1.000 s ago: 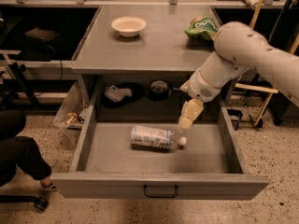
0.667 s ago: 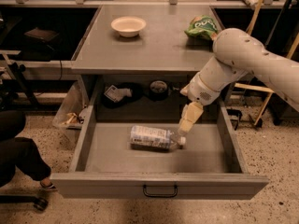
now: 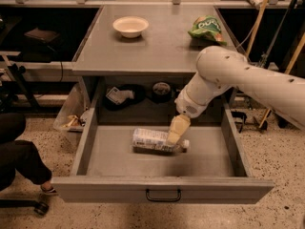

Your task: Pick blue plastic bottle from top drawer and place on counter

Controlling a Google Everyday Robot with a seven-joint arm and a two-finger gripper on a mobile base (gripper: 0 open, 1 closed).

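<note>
Update: top drawer [image 3: 109, 154] is open, blue plastic bottle [image 3: 152, 140] lying on its side mid-floor, cap to the right. Gripper [image 3: 174, 136] sits at that cap end; can't tell if it's clamped or loose. I'd grab the body squarely, then lift straight up before swinging to the worktop [image 3: 190, 56].

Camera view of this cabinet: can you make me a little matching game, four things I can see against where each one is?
Things:
1. blue plastic bottle
2. bowl
3. green snack bag
4. gripper

Places:
A. on the counter, back left
B. down inside the top drawer, over the bottle's cap end
C. lying on its side on the drawer floor
D. on the counter, back right

Pairs: 1-C, 2-A, 3-D, 4-B.
</note>
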